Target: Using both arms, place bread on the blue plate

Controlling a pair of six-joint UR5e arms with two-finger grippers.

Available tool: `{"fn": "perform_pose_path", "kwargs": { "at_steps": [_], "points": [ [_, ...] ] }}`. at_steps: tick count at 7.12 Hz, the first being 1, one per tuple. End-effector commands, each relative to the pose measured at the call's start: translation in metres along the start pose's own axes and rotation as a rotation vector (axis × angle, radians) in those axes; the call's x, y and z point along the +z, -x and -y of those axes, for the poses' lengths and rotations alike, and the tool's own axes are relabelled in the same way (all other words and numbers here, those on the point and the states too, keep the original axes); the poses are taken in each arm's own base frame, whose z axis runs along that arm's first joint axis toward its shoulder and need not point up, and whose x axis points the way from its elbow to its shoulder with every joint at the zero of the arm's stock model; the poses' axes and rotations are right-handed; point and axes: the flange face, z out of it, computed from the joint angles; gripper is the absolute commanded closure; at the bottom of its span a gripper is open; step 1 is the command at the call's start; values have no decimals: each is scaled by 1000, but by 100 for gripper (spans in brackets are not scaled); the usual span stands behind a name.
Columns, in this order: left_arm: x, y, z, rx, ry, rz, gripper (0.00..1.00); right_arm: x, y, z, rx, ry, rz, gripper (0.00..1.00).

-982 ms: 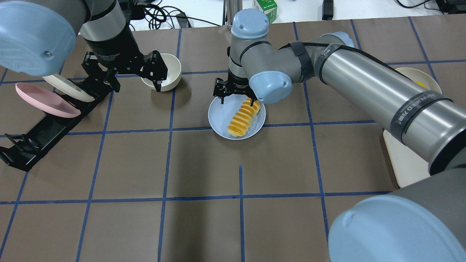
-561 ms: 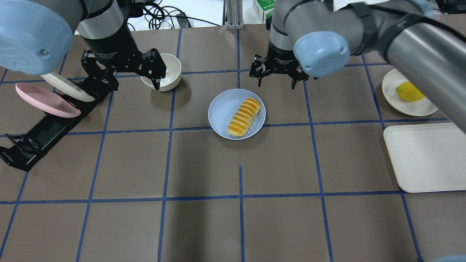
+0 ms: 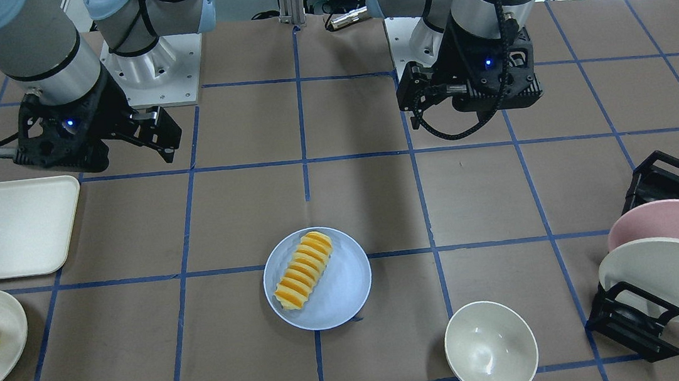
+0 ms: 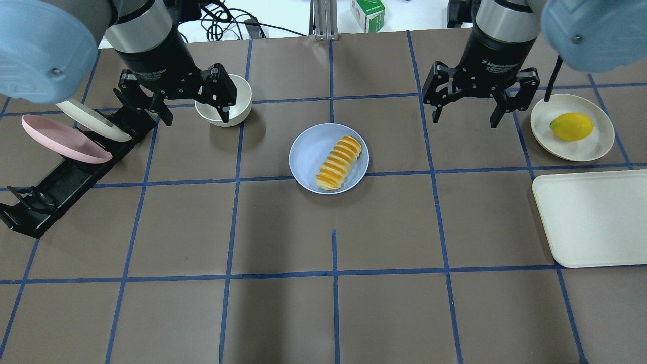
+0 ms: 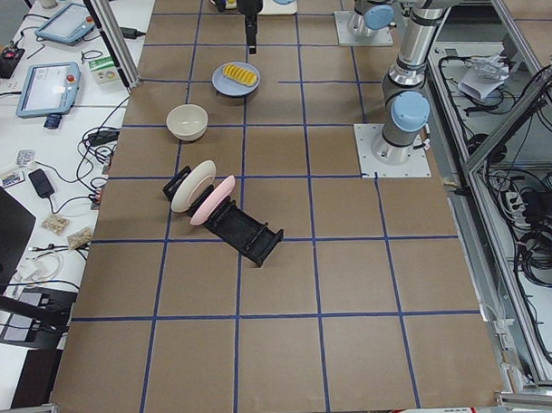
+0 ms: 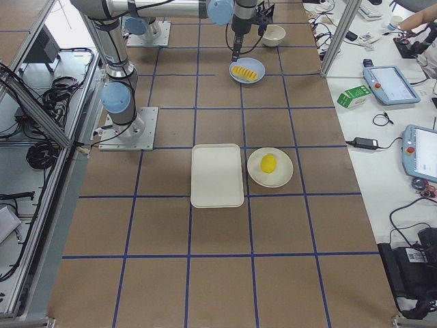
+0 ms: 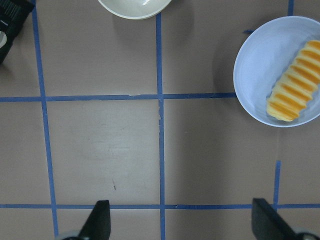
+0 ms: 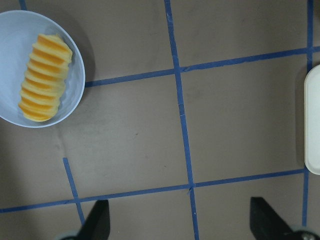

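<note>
At the middle of the desk [image 4: 283, 227], the bread [image 4: 339, 163] is lying slantwise on the blue plate [image 4: 308, 151], wholly inside its rim, so by my reading you are looking at the placing step already done. Your left claw [image 4: 194, 114] is hanging above the desk with its fingers spread wide, well back from the cream bowl [image 4: 237, 98], and it is carrying nothing. Your right claw [image 4: 465, 119] is hanging just as widely spread on the other side, between the blue plate and the small plate bearing the lemon [image 4: 571, 126], and it too is gripping nothing. Both are sitting well apart from the bread. Judging from this, nothing is asking for another grasp. The next move is calling only for parking both arms high, steering the left one clear of the bowl and the right one clear of the lemon.
</note>
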Motion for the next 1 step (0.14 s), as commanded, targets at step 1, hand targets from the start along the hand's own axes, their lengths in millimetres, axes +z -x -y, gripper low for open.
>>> {"fn": "perform_pose_path", "kwargs": {
  "at_steps": [1],
  "points": [
    [0,0,-3,-3,2,-4,0,-11,-6,-12,-22,0,0,0]
  ]
}}
